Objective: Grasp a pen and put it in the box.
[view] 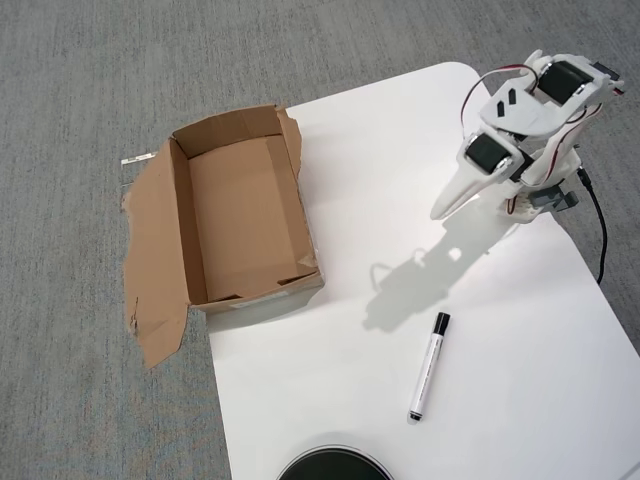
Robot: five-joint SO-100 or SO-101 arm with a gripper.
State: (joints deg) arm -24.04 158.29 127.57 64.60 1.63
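The pen (428,367), slim and white with a black cap at its upper end, lies on the white table toward the lower right of the overhead view. The box (181,225), brown cardboard with low walls and ragged flaps, sits at the table's left edge with one wide flap spread flat to its left; it holds nothing. My white gripper (443,208) hangs above the table at the upper right, pointing down-left, well apart from the pen and the box. Its fingers look closed together and hold nothing.
The white table (330,400) has a rounded upper corner; grey carpet surrounds it. A black round object (332,466) sits at the bottom edge. A black cable (598,225) runs down from the arm's base at the right.
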